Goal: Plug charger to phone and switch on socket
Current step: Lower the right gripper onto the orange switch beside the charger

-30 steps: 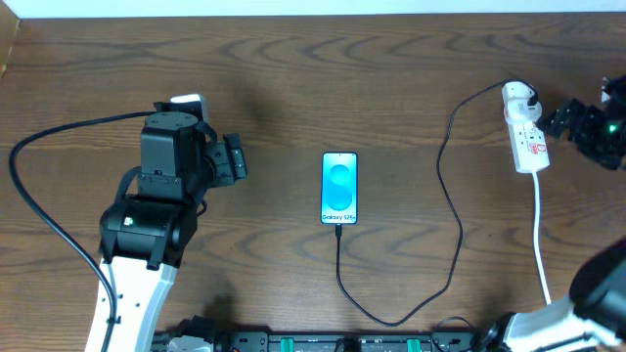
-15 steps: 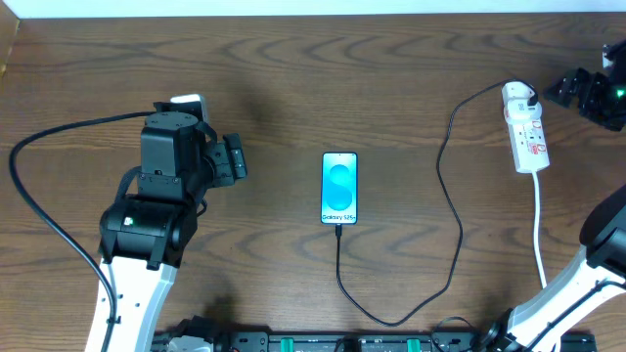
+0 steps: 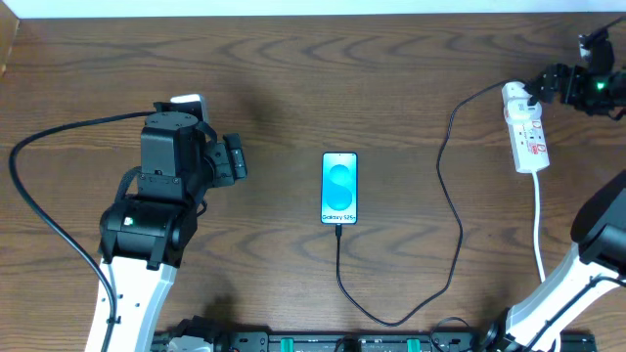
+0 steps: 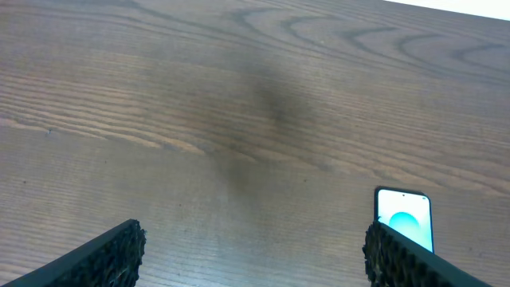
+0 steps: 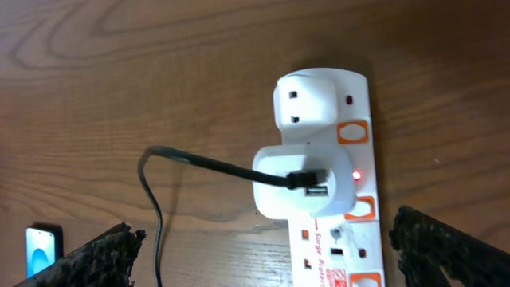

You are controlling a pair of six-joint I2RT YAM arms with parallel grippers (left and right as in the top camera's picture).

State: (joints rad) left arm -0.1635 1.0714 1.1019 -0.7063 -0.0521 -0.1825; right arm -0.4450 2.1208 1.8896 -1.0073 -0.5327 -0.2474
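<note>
The phone (image 3: 339,188) lies face up mid-table, its light blue screen on; it also shows in the left wrist view (image 4: 404,217) and the right wrist view (image 5: 41,246). The black charger cable (image 3: 450,210) runs from the phone's near end in a loop to the white adapter (image 5: 305,182), which is plugged into the white socket strip (image 3: 525,129). A small red light (image 5: 356,174) glows on the strip beside the adapter. My right gripper (image 3: 550,84) is open, just right of the strip's far end. My left gripper (image 3: 235,159) is open and empty, left of the phone.
The strip's white cord (image 3: 539,230) runs toward the near edge on the right. A black cable (image 3: 44,210) from the left arm loops across the left side. The table's far edge (image 3: 313,12) is at the top.
My right gripper has moved from beside the strip's middle up and left toward the strip's far end. The left arm, phone and cable have not moved.
</note>
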